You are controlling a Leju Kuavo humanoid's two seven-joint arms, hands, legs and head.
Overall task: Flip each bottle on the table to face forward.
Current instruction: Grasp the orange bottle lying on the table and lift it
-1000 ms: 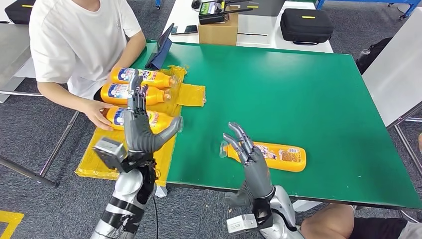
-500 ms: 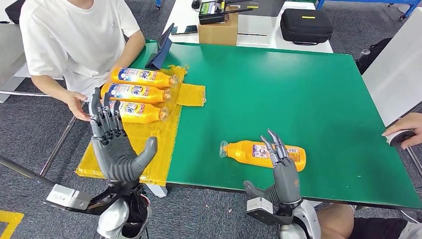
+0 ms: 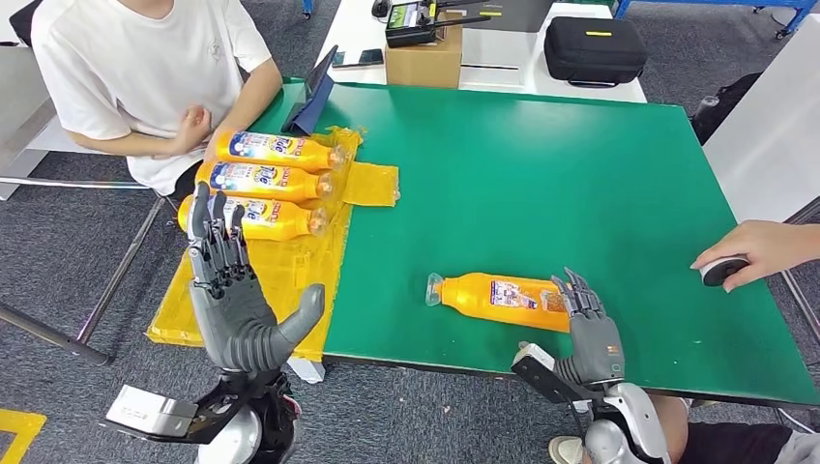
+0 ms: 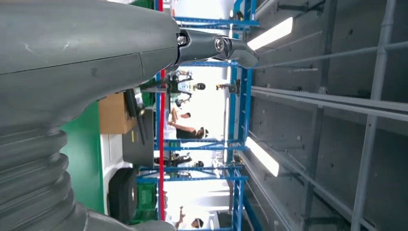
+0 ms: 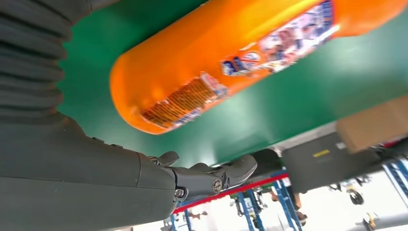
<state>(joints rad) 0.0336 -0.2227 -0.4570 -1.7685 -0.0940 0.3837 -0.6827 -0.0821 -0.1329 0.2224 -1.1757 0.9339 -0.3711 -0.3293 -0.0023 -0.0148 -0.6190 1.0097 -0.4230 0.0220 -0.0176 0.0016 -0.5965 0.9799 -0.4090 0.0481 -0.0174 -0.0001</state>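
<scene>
Head view — orange bottle (image 3: 508,300) flat on green table (image 3: 580,174), liquid-filled.

Left robot hand (image 3: 235,307) raised, fingers spread; right robot hand (image 3: 592,335) low, fingers straight, empty.

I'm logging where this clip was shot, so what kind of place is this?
Probably a robotics lab or industrial test workshop: a green work table with orange bottles laid out for trials, black equipment cases behind it, and blue steel racking under strip lights.
</scene>
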